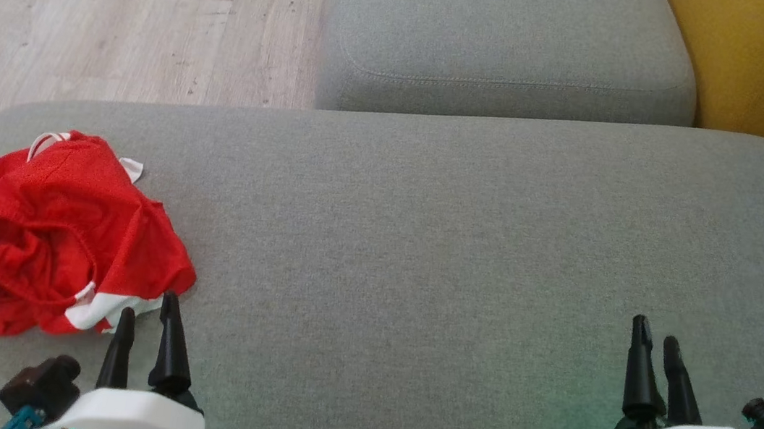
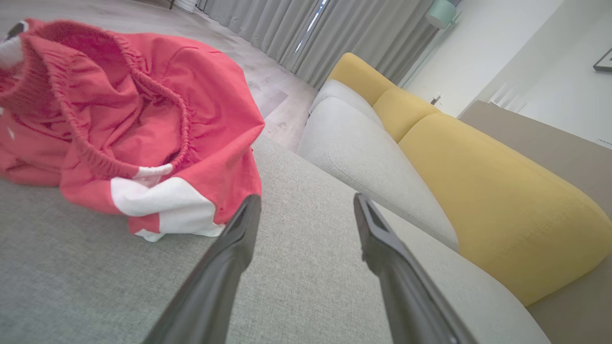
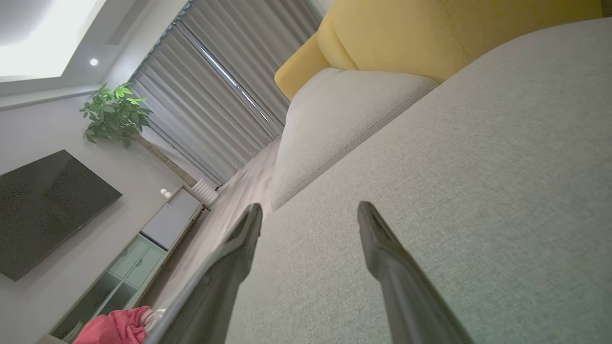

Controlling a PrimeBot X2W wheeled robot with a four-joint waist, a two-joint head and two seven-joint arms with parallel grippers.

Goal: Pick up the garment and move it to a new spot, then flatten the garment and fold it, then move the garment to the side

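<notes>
So, both pincers stand wide apart and hold nothing. The left gripper (image 1: pixel 149 304) has its fingertips just beside the white-trimmed hem of the red shorts (image 1: pixel 52 232); touching or not, can't tell. The right gripper (image 1: pixel 657 330) sits well apart from them over bare grey seat cushion (image 1: pixel 421 248). Loads of open cushion between the two grippers. The shorts lie crumpled at the cushion's left end, close to its rounded edge and the wooden floor (image 1: pixel 123 8).
</notes>
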